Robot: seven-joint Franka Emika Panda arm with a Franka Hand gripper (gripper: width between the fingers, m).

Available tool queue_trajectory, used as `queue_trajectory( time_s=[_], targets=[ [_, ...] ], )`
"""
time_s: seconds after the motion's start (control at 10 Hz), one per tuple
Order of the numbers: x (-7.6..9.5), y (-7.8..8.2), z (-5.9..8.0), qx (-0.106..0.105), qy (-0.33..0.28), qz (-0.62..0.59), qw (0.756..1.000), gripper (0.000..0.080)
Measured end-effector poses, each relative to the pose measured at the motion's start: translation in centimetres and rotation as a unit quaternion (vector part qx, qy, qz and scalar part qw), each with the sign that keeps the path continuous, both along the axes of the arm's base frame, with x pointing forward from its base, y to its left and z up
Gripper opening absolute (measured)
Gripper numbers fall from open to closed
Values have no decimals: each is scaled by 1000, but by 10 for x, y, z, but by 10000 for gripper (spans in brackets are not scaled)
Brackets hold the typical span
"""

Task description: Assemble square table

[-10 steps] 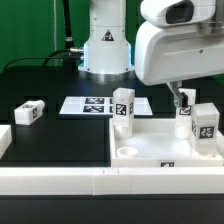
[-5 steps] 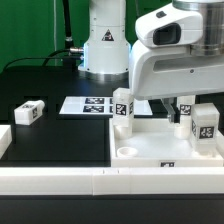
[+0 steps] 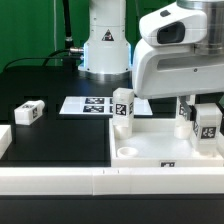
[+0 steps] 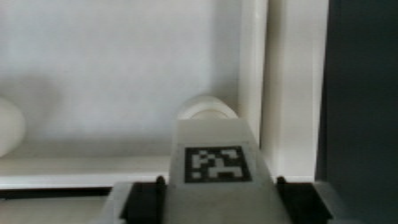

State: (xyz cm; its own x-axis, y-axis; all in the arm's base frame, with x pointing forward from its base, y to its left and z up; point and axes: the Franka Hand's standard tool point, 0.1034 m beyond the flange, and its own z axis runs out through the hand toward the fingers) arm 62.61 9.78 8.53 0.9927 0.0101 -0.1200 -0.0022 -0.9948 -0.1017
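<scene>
**Inspector:** What materials and shapes are recorded?

**Examiner:** A large white plastic square table top [image 3: 155, 140] is recorded. It is tray-like, smooth, with a raised rim and a round corner socket. It lies flat on the matt black surface [image 3: 60, 135], toward the exterior view's right. Four short white block legs are noted, each bearing a black-and-white tag.

**Inspector:** How is the end effector found?

**Examiner:** The end effector [image 3: 187, 106] is found closed on one short white block leg [image 3: 186, 122], inside the tray by its near rim. In the wrist view, dark fingers [image 4: 157, 186] are seen against both sides of it.

**Inspector:** Which way is that leg directed?

**Examiner:** It is held upright, its long axis vertical. Its narrowed, rounded end is directed away from the fingers, toward the tray floor. Whether the floor is touched cannot be told.

**Inspector:** And the remaining legs?

**Examiner:**
- The second leg [image 3: 208, 122] is set upright just beside it, at the exterior view's right.
- The third leg [image 3: 123, 108] is set upright at the tray's far corner toward the exterior view's left.
- The fourth leg [image 3: 28, 112] is laid on its side on the surface, well apart from the tray.
</scene>
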Motion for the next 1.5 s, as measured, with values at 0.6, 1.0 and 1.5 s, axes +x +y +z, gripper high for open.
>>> queue_trajectory(
  time_s=[0.6, 1.0, 1.5],
  targets=[
    [-2, 0, 0, -12, -9, -107, 994, 285],
    [-6, 1, -1, -17, -26, -303, 953, 286],
    [-5, 5, -1, -7, -4, -547, 837, 287]
  ],
)
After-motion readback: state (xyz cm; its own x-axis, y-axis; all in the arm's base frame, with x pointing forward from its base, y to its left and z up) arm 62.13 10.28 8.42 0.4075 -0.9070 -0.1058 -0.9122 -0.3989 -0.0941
